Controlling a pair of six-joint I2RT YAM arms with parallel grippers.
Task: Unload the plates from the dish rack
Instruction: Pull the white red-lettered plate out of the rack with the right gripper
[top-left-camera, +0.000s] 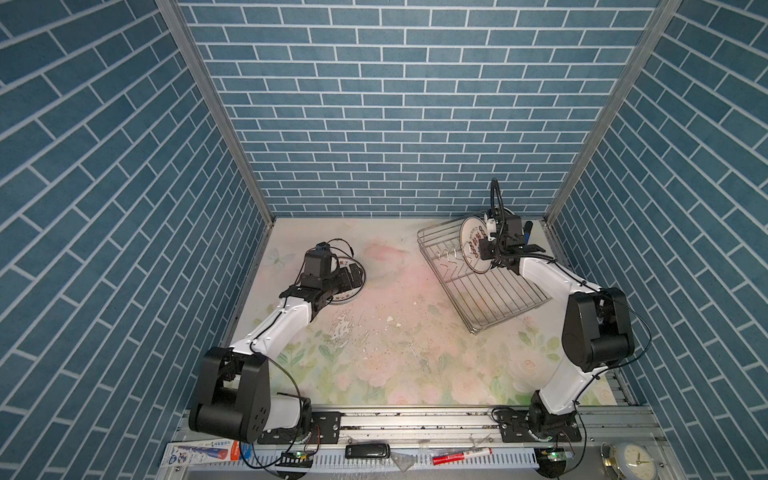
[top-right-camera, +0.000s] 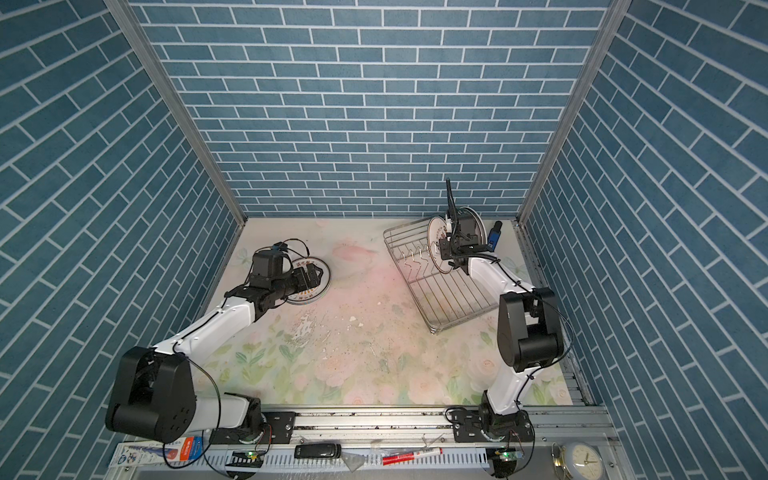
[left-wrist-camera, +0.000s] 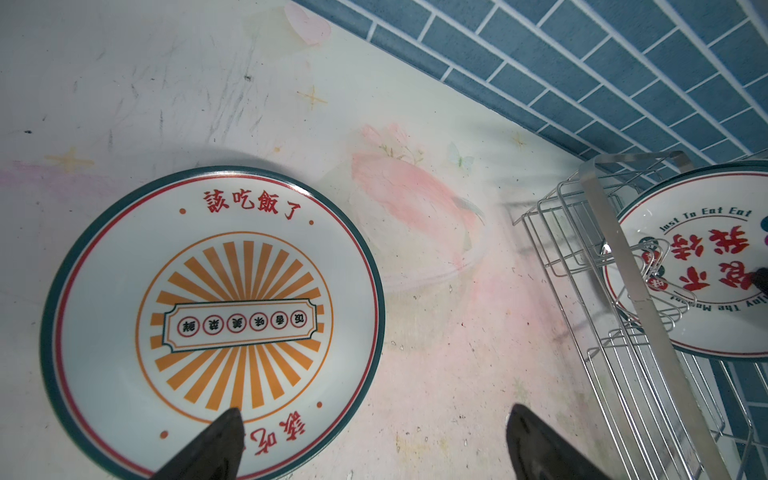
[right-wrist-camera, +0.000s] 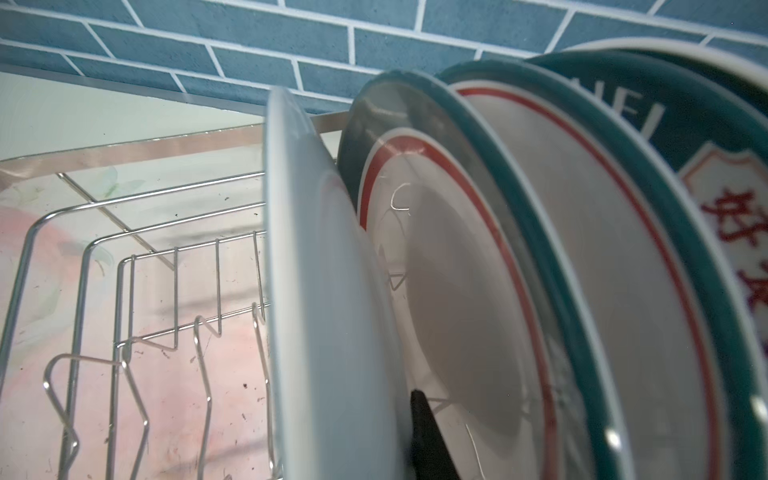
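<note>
A white plate (left-wrist-camera: 232, 299) with an orange sunburst and a dark rim lies flat on the table at the left. My left gripper (left-wrist-camera: 374, 411) hangs open over its edge, one finger above the plate and one above bare table, holding nothing. The silver wire dish rack (top-left-camera: 490, 299) sits at the back right, with several plates upright at its far end. My right gripper (top-left-camera: 485, 250) is shut on the frontmost plate (top-left-camera: 471, 241), which has red characters. In the right wrist view one black finger (right-wrist-camera: 428, 436) presses this plate's (right-wrist-camera: 324, 291) back; the other finger is hidden.
More plates (right-wrist-camera: 582, 249) stand close behind the gripped one. Empty prongs (right-wrist-camera: 137, 374) stand left of the plates. Blue tiled walls close in on three sides. A blue object (top-right-camera: 494, 235) stands to the right of the rack. White chips (top-left-camera: 345, 328) lie mid-table.
</note>
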